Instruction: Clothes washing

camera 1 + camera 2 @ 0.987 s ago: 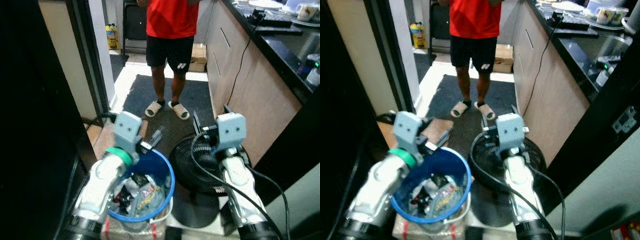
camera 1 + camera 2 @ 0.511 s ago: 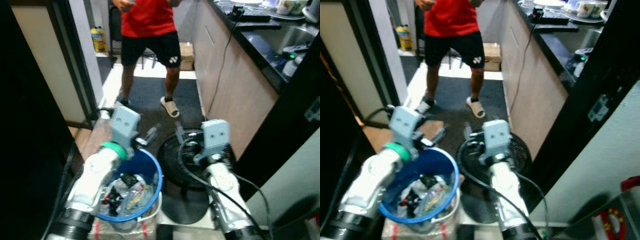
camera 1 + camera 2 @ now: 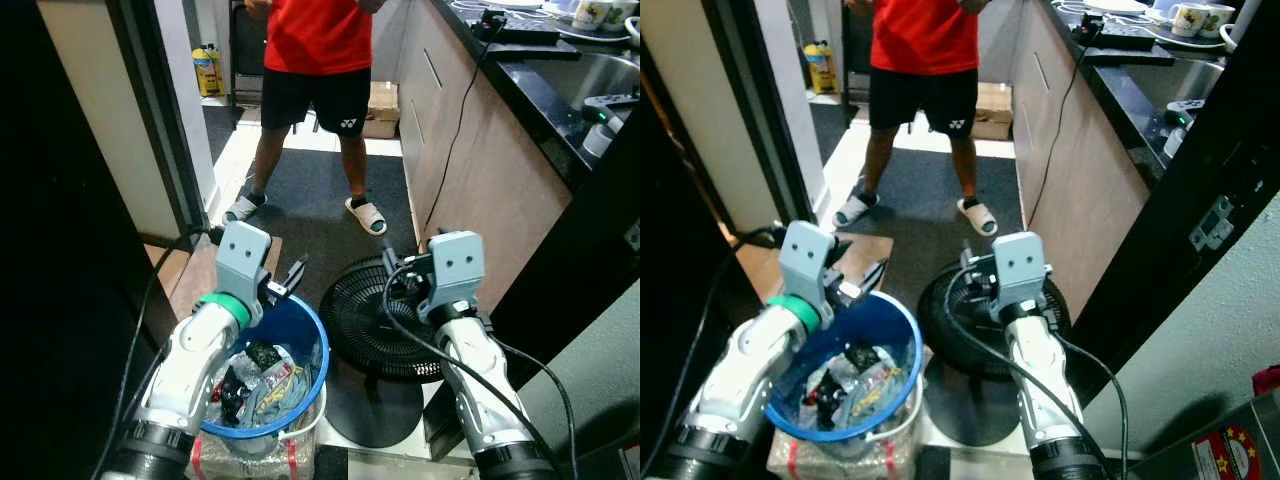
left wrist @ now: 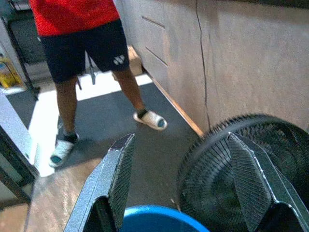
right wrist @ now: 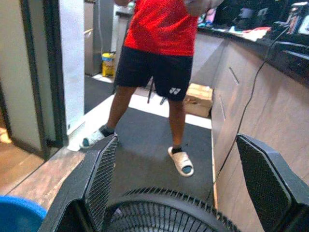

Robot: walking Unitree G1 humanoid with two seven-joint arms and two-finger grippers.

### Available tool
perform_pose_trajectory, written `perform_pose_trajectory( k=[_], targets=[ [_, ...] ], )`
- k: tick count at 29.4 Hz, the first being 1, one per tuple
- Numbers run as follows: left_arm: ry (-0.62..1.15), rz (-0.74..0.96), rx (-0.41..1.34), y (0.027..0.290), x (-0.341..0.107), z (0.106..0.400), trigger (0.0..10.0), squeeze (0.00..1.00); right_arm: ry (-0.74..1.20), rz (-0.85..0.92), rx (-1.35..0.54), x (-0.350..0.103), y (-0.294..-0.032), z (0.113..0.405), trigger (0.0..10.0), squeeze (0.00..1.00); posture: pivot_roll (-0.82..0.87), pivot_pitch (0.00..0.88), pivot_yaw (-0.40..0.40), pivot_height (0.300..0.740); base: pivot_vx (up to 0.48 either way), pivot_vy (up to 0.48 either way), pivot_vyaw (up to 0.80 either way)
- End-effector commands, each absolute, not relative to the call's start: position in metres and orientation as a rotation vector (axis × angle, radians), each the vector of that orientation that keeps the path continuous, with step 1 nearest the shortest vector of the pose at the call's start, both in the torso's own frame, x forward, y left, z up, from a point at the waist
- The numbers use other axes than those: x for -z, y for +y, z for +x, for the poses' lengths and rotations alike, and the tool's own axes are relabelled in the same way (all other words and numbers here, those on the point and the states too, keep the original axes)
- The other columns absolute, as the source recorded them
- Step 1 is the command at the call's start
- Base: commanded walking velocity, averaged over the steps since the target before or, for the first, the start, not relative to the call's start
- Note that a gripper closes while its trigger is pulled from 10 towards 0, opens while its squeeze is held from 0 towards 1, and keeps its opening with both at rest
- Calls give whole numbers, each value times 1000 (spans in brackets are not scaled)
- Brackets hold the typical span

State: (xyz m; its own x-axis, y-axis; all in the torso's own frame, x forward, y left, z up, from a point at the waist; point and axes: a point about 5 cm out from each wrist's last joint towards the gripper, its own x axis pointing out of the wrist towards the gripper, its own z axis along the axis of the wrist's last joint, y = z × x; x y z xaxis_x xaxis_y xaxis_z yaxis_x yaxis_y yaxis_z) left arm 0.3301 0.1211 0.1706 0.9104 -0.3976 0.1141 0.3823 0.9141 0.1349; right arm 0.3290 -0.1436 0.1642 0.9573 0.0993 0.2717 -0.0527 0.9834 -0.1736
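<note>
Blue plastic bucket point(image 3: 300, 330) of mixed clothes point(image 3: 255, 385) stood on a wrapped box at 6 o'clock. Left end effector point(image 3: 285, 283) hovered wide open and empty above its rim, probably ready to reach in; right end effector point(image 5: 186, 186), also open and empty, waited over a black fan point(image 3: 385, 325).

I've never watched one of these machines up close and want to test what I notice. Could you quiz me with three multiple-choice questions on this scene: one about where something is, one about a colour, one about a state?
1. What stands on the floor beside the bucket, under the right gripper?
A. a black fan
B. a chair
C. a broom

2. What colour is the person's shirt?
A. green
B. red
C. white

3. How are the left gripper's fingers?
A. shut on a cloth
B. shut on nothing
C. open, holding nothing

Answers:
1. A, the round black fan stands on its base next to the bucket.
2. B, the shirt is bright red.
3. C, the left wrist view shows both fingers spread apart with nothing between them.
</note>
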Motion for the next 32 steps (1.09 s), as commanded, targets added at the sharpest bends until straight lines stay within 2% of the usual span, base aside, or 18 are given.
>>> perform_pose_trajectory(
  k=[1,7,11,22,32],
  targets=[
    [-114,119,422,125,-164,329,10000,0,-262,-171,-64,-160,-143,333,10000,0,66,12,54,740,0,0,0],
    [-99,137,444,128,-161,326,10000,0,-265,-174,-76,-161,-144,335,10000,0,61,0,47,740,0,0,0],
    [-107,115,433,120,-162,327,10000,0,-253,-179,-103,-158,-144,334,10000,0,65,0,36,740,0,0,0],
    [-88,77,410,118,-154,321,10000,0,-223,-131,-155,-149,-121,329,10000,0,72,11,20,740,0,0,0],
    [-73,73,388,120,-150,320,10000,0,-220,-127,-166,-146,-117,328,10000,0,84,15,17,740,0,0,0]
  ],
)
